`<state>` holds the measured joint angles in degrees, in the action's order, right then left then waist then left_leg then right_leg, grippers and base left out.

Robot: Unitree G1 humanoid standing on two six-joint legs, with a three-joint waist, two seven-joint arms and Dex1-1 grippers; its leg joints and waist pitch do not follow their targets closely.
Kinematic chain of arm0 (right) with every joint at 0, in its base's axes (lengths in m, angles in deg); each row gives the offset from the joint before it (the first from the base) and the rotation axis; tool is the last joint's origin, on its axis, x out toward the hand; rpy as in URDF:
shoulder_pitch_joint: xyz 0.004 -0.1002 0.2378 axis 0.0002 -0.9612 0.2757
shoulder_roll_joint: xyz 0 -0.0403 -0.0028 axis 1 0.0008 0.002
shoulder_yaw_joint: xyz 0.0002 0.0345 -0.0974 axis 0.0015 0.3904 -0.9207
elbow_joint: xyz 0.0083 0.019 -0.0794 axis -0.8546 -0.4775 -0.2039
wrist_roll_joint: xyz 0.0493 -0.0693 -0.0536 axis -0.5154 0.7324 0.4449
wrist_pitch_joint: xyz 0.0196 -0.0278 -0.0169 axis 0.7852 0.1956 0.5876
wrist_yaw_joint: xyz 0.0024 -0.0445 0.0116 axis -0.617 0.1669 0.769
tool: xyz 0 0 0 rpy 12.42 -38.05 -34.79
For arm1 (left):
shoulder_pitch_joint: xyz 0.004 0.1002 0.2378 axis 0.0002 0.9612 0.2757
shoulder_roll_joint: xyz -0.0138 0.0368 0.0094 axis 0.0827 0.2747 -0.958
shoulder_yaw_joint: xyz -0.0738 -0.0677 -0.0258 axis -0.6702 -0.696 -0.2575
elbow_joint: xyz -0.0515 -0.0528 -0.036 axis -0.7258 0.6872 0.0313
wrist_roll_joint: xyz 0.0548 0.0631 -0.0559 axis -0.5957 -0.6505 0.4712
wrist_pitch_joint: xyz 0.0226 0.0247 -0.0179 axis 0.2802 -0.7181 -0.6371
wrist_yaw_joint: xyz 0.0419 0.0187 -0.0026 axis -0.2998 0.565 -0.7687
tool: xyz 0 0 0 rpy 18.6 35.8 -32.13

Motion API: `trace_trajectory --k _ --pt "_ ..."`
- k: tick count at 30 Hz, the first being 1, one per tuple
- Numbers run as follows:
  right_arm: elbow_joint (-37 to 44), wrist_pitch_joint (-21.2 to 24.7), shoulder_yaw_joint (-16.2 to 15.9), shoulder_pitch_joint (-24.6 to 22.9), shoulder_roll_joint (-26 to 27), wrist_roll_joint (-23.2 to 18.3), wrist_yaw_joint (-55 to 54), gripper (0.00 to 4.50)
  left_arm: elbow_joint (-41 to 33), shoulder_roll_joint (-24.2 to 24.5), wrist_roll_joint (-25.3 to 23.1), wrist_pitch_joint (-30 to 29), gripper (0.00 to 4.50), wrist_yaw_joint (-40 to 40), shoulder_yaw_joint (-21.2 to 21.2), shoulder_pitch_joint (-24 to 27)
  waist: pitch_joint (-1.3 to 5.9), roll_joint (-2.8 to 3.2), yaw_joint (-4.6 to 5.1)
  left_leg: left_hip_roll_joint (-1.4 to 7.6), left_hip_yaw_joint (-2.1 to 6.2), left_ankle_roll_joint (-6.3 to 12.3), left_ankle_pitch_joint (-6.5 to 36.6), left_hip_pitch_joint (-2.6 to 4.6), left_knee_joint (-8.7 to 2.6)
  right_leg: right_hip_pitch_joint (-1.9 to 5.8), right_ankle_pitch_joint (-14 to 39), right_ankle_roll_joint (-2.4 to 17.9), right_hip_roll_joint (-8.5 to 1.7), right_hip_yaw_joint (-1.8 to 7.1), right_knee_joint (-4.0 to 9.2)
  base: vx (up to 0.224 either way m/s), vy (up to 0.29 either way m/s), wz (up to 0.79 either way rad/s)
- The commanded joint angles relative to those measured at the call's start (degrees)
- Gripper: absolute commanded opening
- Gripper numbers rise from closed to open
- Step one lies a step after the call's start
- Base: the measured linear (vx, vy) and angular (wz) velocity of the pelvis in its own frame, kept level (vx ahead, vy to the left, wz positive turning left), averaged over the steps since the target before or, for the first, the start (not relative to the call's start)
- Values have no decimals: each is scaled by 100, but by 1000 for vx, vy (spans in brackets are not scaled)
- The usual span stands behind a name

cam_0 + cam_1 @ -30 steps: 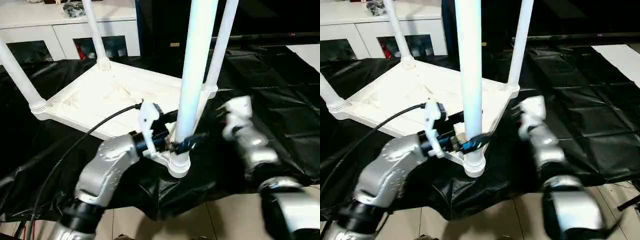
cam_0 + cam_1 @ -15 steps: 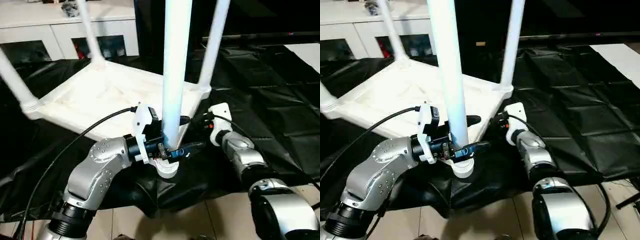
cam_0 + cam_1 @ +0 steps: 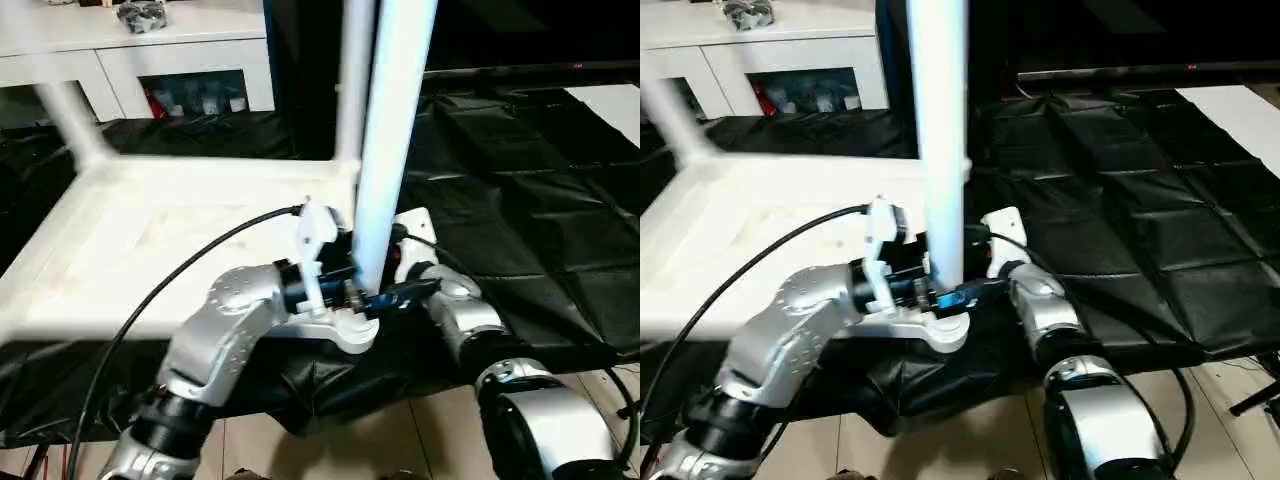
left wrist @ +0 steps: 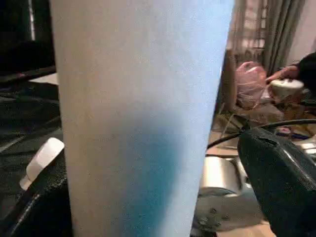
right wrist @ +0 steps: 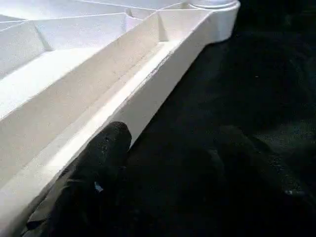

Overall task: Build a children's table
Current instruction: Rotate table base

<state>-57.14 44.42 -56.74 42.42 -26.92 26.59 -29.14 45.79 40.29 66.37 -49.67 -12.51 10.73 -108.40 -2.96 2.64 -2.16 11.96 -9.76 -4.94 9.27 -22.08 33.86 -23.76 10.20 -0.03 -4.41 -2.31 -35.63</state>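
Left gripper [image 3: 385, 293] sits at the centre of the head view, its black fingers [image 4: 284, 185] spread wide on either side of the nearest leg [image 3: 393, 140], just above the corner socket [image 3: 352, 330]. From the left wrist camera I see that leg standing between the two fingers; whether the pads actually press on it I cannot say for sure.

Right gripper [image 5: 163, 163] comes in from the lower right of the head view, its silver forearm [image 3: 462, 318] angled toward the same corner. In its wrist picture I see one black finger [image 5: 101, 163] against the outer edge of the tabletop [image 3: 150, 240], the other blurred over the black sheet [image 3: 520, 180], so the jaws stand apart at a middling width with nothing between them that I can see.

That tabletop lies upside down on the black sheet, ribbed side up, filling the left and middle of the frame. Another leg [image 3: 68, 122] rises at the upper left, and a further one [image 3: 352, 70] stands just behind the nearest. White cabinet [image 3: 150, 60] runs along the top left.
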Motion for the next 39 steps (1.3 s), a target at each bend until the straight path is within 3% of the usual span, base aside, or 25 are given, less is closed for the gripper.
trace_trajectory --k 1,8,9,12,13,16,17,19,21,22,24,25,31,34,35,39 --pt "-28 -77 5 99 -8 91 -131 318 215 117 -276 101 449 -109 49 -85 407 6 -46 26 -31 257 1460 70 -346 335 911 1441 -217 118 410 0 0 0" --pt "256 -151 187 -129 -479 -34 4 318 1138 344 -1090 559 449 -789 -102 -339 408 15 -112 20 -31 185 1561 91 -346 321 1043 1358 -208 118 436 0 0 0" --pt "340 -156 205 -183 -554 -61 62 318 1247 347 -1135 619 449 -866 -153 -379 404 46 -129 23 -37 171 1602 100 -342 310 1049 1352 -207 122 438 0 0 0" --pt "592 -153 224 -350 -734 -114 221 318 1471 356 -1135 687 449 -912 -261 -457 405 19 -149 -2 -36 165 1659 89 -340 330 1149 1266 -208 115 459 0 0 0" --pt "731 -152 220 -444 -810 -120 302 318 1564 355 -1127 711 449 -928 -304 -483 414 35 -148 -8 -22 161 1577 62 -341 355 1156 1255 -219 113 443 0 0 0" --pt "936 -151 217 -590 -925 -120 414 318 1743 343 -1171 807 449 -999 -340 -537 427 20 -144 -14 -33 208 1492 54 -317 343 1186 1251 -219 112 463 0 0 0" --pt "1258 -94 247 -816 -1085 -152 525 318 2010 286 -1263 932 449 -1190 -398 -633 421 92 -140 -14 -31 219 1535 67 -316 323 1210 1239 -204 107 474 0 0 0" --pt "1503 -14 274 -969 -1172 -186 557 318 2147 218 -1270 983 449 -1295 -459 -682 416 45 -140 -16 -27 240 1572 63 -326 338 1249 1208 -197 102 488 0 0 0" --pt "1670 31 291 -1082 -1218 -206 547 318 2227 202 -1318 1029 449 -1373 -462 -688 410 54 -135 -16 -23 251 1609 57 -329 335 1391 1172 -203 97 511 0 0 0" --pt "1779 71 303 -1155 -1242 -227 542 318 2277 197 -1343 1062 449 -1397 -458 -680 410 106 -134 -24 -23 249 1639 59 -324 328 1496 1140 -204 95 522 0 0 0" --pt "2029 181 333 -1316 -1282 -272 522 318 2374 197 -1378 1136 449 -1381 -458 -640 417 94 -123 -36 -21 265 1627 44 -322 336 1571 1086 -201 94 537 0 0 0" --pt "2118 212 345 -1385 -1285 -288 511 318 2361 198 -1361 1099 449 -1407 -495 -598 422 119 -128 -35 -17 272 1585 39 -322 335 1590 1063 -206 94 531 0 0 0" --pt "3018 567 296 -1909 -1270 -391 560 318 2012 308 -1102 1040 449 -1323 -718 -251 395 141 -80 -35 -1 288 1748 11 -357 313 2034 887 -189 72 581 0 0 0" --pt "3431 779 230 -2102 -1263 -443 626 318 1419 416 -728 722 449 -960 -729 39 398 156 -51 -22 1 259 1886 38 -366 278 2246 879 -202 73 598 0 0 0" --pt "3640 872 179 -2205 -1271 -456 687 318 1055 548 -579 458 449 -754 -678 208 403 159 -63 6 17 274 1838 16 -388 285 2148 902 -215 84 577 0 0 0" --pt "4003 1029 78 -2373 -1312 -449 762 318 614 722 -488 192 449 -670 -704 429 379 214 -56 16 1 243 1989 66 -398 228 2126 916 -182 84 591 0 0 0"
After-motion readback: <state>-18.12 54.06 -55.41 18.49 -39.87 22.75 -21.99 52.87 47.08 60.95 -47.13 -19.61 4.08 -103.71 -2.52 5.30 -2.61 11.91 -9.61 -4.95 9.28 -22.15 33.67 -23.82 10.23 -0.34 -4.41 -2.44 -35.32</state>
